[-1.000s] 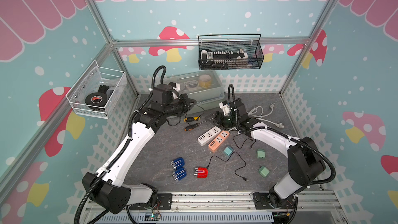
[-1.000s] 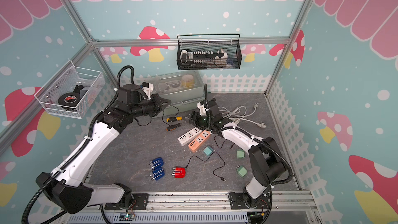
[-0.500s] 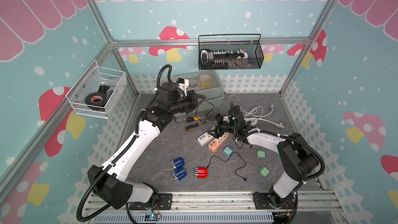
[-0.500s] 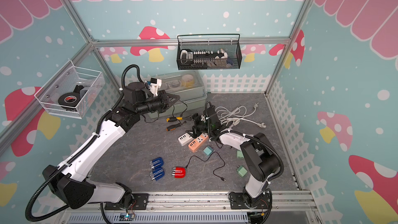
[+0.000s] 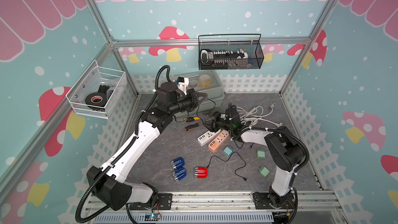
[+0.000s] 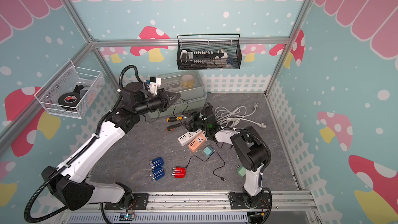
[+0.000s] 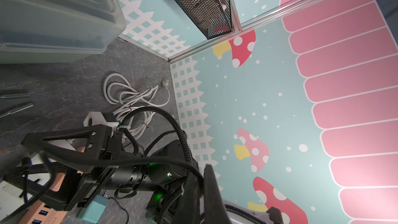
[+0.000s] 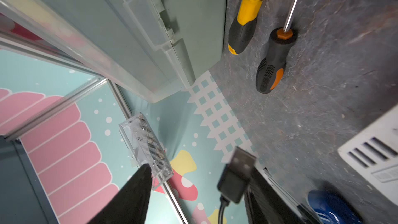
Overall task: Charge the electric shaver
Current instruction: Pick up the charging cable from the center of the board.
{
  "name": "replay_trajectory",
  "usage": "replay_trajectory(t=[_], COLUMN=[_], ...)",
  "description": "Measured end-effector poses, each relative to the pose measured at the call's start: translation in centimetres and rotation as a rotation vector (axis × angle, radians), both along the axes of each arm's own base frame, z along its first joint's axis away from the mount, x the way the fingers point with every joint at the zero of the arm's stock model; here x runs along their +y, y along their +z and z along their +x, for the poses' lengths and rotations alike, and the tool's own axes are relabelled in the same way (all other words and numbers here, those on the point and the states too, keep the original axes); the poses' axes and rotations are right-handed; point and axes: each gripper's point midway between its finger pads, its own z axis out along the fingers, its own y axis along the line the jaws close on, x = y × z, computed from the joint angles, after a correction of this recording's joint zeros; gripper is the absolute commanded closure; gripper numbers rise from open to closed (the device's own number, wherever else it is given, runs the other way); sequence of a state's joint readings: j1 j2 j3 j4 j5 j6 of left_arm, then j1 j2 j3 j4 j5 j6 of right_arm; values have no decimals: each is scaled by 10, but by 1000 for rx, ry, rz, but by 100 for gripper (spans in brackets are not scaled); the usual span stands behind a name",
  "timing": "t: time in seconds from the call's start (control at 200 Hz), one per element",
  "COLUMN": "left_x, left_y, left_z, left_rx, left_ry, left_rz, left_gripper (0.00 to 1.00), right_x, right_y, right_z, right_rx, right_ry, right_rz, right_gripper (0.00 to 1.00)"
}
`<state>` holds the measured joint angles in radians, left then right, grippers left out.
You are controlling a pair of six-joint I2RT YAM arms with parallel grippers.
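My left gripper hangs above the table in front of the grey box, shut on a thin black cable. The cable drops to my right gripper, which hovers low over the end of the white power strip. Its jaws stand apart, and the cable's USB plug lies against one finger. An orange power strip lies beside the white one. A red shaver lies near the front with a second black cable attached. Two blue shavers lie left of it.
Two screwdrivers lie left of the right gripper. The grey lidded box stands at the back, with a white cord coil to its right. A teal adapter and two green ones lie on the right side.
My left gripper has carried the cable rightward in front of the box. My right gripper has swung left and down over the strips, and its jaws have narrowed.
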<state>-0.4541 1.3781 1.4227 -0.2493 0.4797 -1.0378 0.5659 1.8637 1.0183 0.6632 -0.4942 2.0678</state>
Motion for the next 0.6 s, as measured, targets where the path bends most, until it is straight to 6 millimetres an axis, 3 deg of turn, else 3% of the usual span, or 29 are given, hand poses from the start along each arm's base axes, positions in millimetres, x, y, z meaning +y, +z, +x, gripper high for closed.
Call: replay_trajectory(t=[0.14, 0.345, 0.565, 0.6], left_x=[0, 6, 24, 27], left_y=[0, 2, 2, 2], left_z=[0, -3, -4, -3], left_rx=[1, -1, 9, 12], left_ry=[2, 11, 53, 63], left_rz=[-6, -12, -26, -26], left_gripper=[100, 100, 100, 90], right_x=[1, -9, -34, -36], right_y=[5, 9, 5, 5], right_z=[6, 18, 36, 37], right_rx=[-36, -60, -57, -58], right_ry=[-24, -81, -166, -173], right_rz=[21, 29, 20, 19], right_gripper=[75, 100, 100, 100])
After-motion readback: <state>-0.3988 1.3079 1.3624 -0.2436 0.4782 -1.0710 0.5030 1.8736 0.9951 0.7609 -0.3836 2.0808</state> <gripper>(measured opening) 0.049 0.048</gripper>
